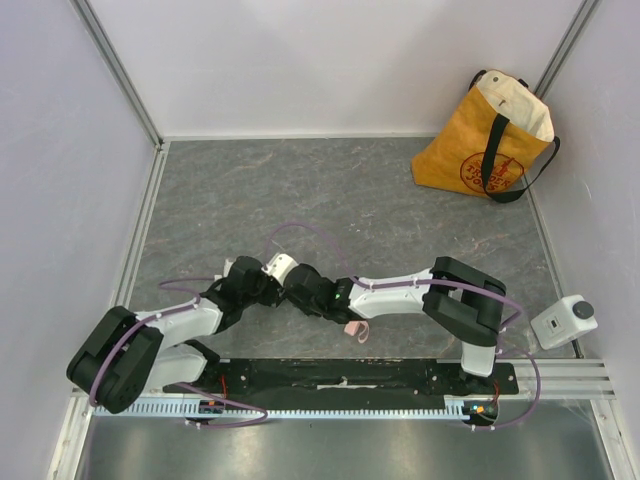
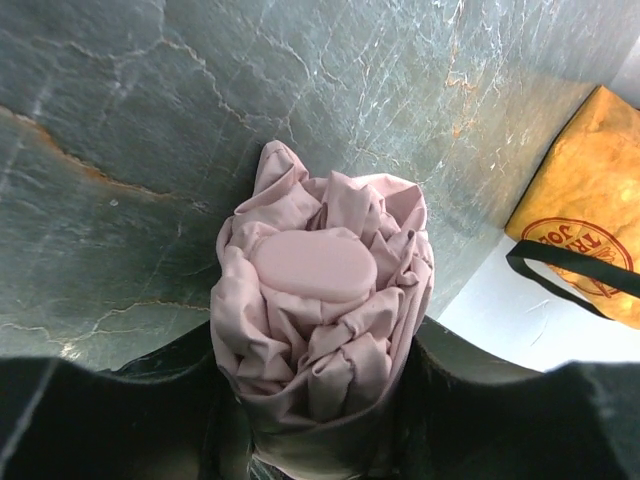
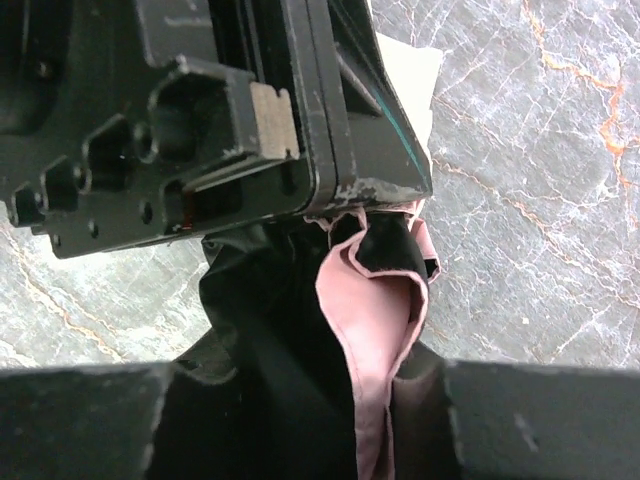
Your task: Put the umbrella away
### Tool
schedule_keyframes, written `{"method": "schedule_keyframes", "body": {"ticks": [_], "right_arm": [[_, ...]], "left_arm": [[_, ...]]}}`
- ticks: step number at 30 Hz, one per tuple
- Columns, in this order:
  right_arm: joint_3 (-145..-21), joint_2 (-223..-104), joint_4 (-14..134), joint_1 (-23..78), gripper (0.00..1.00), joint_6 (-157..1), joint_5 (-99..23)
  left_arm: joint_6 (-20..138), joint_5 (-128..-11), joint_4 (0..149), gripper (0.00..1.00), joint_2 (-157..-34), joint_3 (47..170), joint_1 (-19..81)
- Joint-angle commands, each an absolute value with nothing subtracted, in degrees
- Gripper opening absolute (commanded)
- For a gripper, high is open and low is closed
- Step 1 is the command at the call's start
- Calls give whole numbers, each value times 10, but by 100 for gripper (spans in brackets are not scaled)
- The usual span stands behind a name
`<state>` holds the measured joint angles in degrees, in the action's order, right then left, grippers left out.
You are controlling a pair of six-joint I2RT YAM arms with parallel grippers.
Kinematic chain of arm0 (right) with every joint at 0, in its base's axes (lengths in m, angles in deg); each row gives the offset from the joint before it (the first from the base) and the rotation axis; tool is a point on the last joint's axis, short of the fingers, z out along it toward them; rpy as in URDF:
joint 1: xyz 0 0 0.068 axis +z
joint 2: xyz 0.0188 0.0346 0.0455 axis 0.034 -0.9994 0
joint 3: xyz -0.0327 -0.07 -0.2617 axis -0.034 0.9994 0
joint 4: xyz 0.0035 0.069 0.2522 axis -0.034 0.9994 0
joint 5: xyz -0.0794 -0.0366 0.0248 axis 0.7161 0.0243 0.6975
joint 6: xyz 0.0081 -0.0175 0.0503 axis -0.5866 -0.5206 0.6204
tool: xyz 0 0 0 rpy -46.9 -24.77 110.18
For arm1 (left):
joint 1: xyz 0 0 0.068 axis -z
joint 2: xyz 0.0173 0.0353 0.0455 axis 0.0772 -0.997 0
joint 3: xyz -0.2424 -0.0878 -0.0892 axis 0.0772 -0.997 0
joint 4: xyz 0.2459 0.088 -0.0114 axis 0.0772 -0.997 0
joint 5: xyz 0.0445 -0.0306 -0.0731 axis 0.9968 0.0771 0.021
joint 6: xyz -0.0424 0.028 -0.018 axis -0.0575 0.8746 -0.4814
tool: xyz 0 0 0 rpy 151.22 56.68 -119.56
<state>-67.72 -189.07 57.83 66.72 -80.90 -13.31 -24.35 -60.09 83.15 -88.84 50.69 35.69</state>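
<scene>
The pale pink umbrella point(image 2: 318, 300) is folded into a bundle, its rounded pink end cap facing the left wrist camera. My left gripper point(image 2: 320, 405) is shut around the bundle, a dark finger on each side. My right gripper point(image 3: 385, 400) is shut on a pink fold of the umbrella point(image 3: 375, 300) with black lining, right below the left gripper's black body point(image 3: 200, 110). In the top view both grippers, left point(image 1: 266, 285) and right point(image 1: 302, 290), meet at the table's near middle. They hide the umbrella except for a small pink piece point(image 1: 356, 328).
A yellow tote bag point(image 1: 487, 140) with black straps stands open at the back right corner; it also shows in the left wrist view point(image 2: 585, 215). A white boxy device point(image 1: 564, 321) sits at the right edge. White walls enclose the grey marbled table point(image 1: 330, 200).
</scene>
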Motion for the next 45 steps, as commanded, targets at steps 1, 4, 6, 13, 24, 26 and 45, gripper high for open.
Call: {"method": "schedule_keyframes", "body": {"ticks": [1, 4, 6, 13, 24, 26, 45], "right_arm": [[-652, -1927, 546, 688, 0, -817, -142], [-632, -1921, 543, 670, 0, -811, -196], [-618, -1914, 540, 647, 0, -809, -250], [-569, -1900, 512, 548, 0, -788, -464], [-572, -1950, 425, 448, 0, -673, -762], [-577, -1953, 402, 443, 0, -643, -796], [-609, -2181, -413, 387, 0, 94, -959]], "left_arm": [[-283, -589, 758, 2, -901, 495, 373], [-258, -583, 775, 26, -884, 486, 374], [-241, -577, 785, 48, -871, 476, 373], [-203, -553, 892, 93, -778, 378, 373], [-161, -524, 894, 96, -745, 356, 372], [-139, -524, 884, 97, -769, 380, 372], [-80, -532, 1035, 42, -840, 363, 377]]}}
